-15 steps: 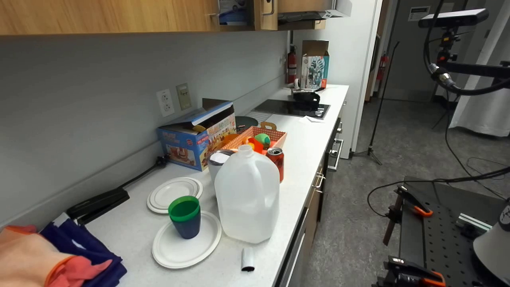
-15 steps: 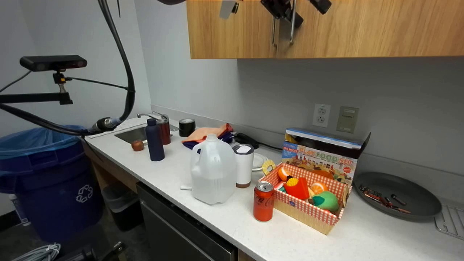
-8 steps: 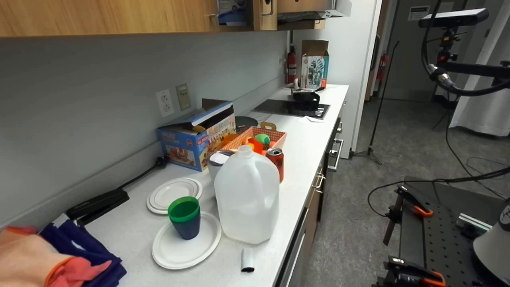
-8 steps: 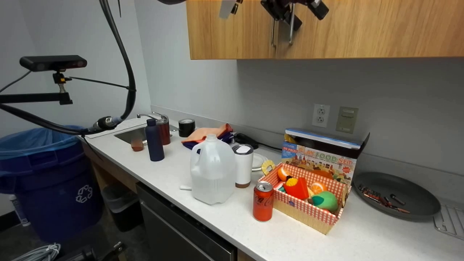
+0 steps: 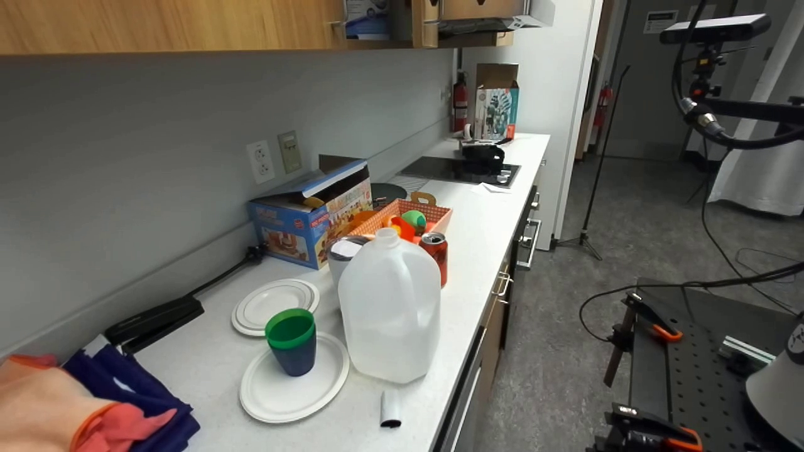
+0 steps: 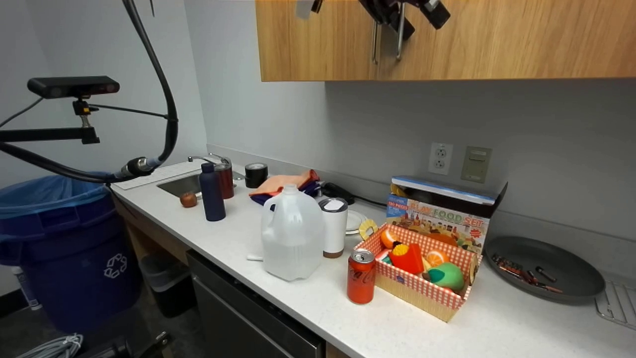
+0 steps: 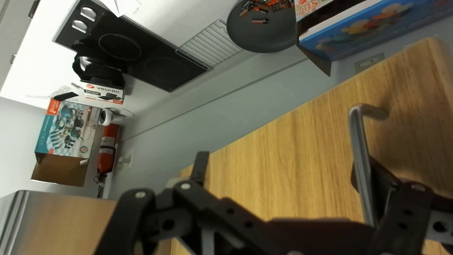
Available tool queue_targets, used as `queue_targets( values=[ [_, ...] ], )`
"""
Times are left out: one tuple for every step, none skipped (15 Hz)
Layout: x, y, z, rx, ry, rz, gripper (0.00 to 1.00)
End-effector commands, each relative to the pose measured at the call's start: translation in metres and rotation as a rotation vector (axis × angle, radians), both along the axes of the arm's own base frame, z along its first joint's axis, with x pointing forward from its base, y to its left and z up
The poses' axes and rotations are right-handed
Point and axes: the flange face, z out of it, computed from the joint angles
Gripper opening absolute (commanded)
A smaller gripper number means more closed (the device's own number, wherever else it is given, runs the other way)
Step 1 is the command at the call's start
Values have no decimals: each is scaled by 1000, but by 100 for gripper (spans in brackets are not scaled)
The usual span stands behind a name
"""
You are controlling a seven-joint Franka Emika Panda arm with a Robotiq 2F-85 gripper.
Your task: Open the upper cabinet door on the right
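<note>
Overhead, the upper cabinet door [image 7: 279,148], a flat light-brown wood panel, is ajar above the white counter [image 6: 521,333]; in an exterior view I see things inside [image 5: 369,26] through a gap at its edge. The gripper [image 7: 281,169] is at the door's slim silver handle [image 7: 360,159]. Its jaws are spread wide: in the wrist view, one finger sits behind the handle's bar, between bar and panel, and the other is well apart. On the counter are a plastic jug [image 6: 292,238], a red can [image 6: 361,279] and a checkered box [image 6: 412,294] of toy food [image 6: 408,258].
</note>
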Motion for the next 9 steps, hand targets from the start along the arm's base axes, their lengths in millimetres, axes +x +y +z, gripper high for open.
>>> queue_targets(
  values=[
    [-33, -65, 19, -46, 30, -139, 100],
    [-35, -66, 20, -47, 26, -140, 100],
    [-36, -67, 21, -50, 19, -139, 100],
    [-38, -67, 21, -52, 15, -138, 100],
    [-39, -68, 23, -55, 11, -137, 100],
    [-40, -68, 24, -59, 6, -135, 100],
    [-42, -68, 25, -62, 1, -133, 100],
    [-43, -68, 26, -62, -3, -133, 100],
    [-45, -68, 28, -64, -8, -132, 100]
  ],
)
